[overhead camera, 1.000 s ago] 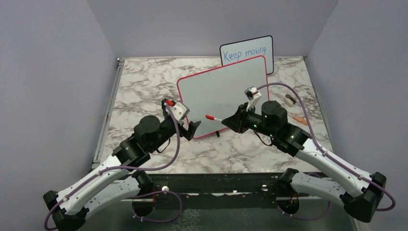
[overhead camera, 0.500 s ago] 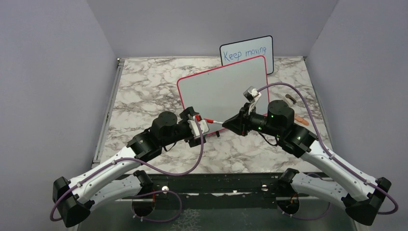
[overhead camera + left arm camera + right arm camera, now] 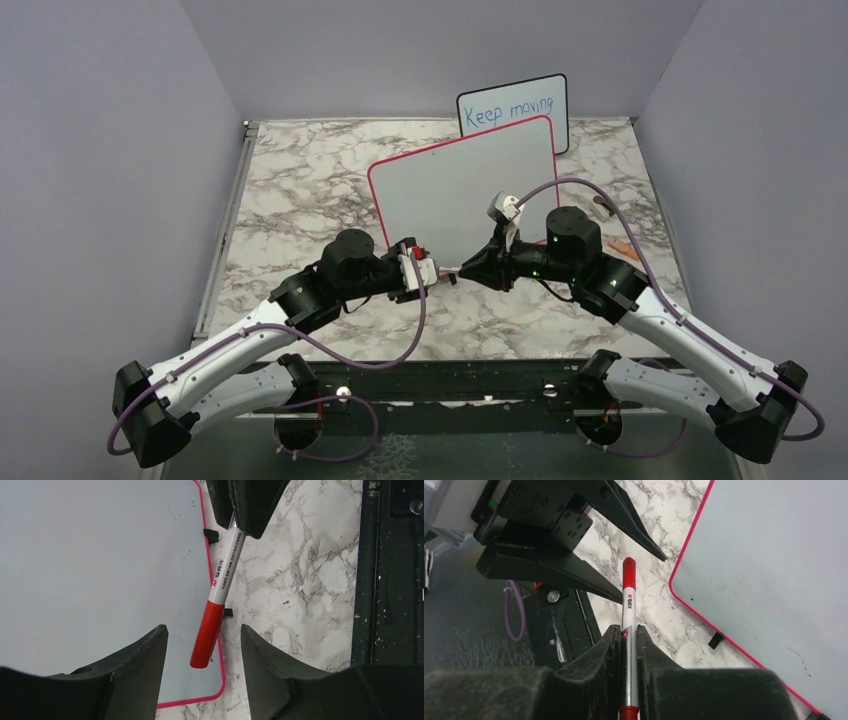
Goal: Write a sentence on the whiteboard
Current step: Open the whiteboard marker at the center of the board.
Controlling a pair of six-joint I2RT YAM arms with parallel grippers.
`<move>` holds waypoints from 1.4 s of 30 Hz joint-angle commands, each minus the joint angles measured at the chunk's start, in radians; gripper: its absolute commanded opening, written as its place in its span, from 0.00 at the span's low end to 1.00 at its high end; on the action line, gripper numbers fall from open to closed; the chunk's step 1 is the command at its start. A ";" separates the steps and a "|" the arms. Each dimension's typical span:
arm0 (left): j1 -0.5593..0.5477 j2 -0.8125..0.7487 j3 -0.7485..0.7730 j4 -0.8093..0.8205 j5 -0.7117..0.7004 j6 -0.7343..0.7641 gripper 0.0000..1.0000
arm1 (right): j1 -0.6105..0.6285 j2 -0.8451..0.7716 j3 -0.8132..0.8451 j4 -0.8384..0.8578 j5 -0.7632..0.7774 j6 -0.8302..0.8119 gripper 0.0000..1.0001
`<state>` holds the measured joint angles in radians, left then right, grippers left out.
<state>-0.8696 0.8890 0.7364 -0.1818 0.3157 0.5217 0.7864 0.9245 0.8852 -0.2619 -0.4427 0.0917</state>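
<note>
Red cap first, the marker [image 3: 220, 592] points from the right gripper [image 3: 626, 629] toward the left gripper [image 3: 202, 630]. Compared with one second ago, the left arm has swung right from the whiteboard's near left corner, and the right arm has shifted slightly toward the near side, so the two grippers now meet just in front of the whiteboard's near edge. The marker, plainly exposed in the top view before, is now mostly hidden between them. The right gripper is clamped on the white barrel of the marker. The left gripper stands spread wide, one finger [image 3: 145, 650] on each side of the red cap, with a gap showing on both sides in the left wrist view. The whiteboard [image 3: 465, 195], framed in red-pink with small black feet, sits mid-table on the marble table [image 3: 300, 180], just beyond the grippers; its face shows plain grey-white with a few small dark specks. A smaller black-framed board [image 3: 512, 108] stands behind its far right corner and reads "Keep moving" in blue. The marker barrel carries a red logo beginning with "M" and a line of fine print too small to read.
</note>
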 commanded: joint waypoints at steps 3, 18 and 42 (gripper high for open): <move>0.013 0.008 0.041 0.032 0.063 -0.005 0.49 | 0.005 0.024 0.023 -0.029 -0.065 -0.059 0.01; 0.027 0.014 0.024 0.030 0.094 0.003 0.36 | 0.005 0.041 0.036 -0.027 -0.112 -0.053 0.01; 0.118 -0.004 0.014 0.070 0.177 -0.019 0.00 | 0.004 0.094 0.126 -0.286 -0.079 -0.173 0.01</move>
<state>-0.7982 0.9096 0.7444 -0.1875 0.5072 0.5217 0.7845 1.0229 0.9890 -0.3958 -0.5159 -0.0517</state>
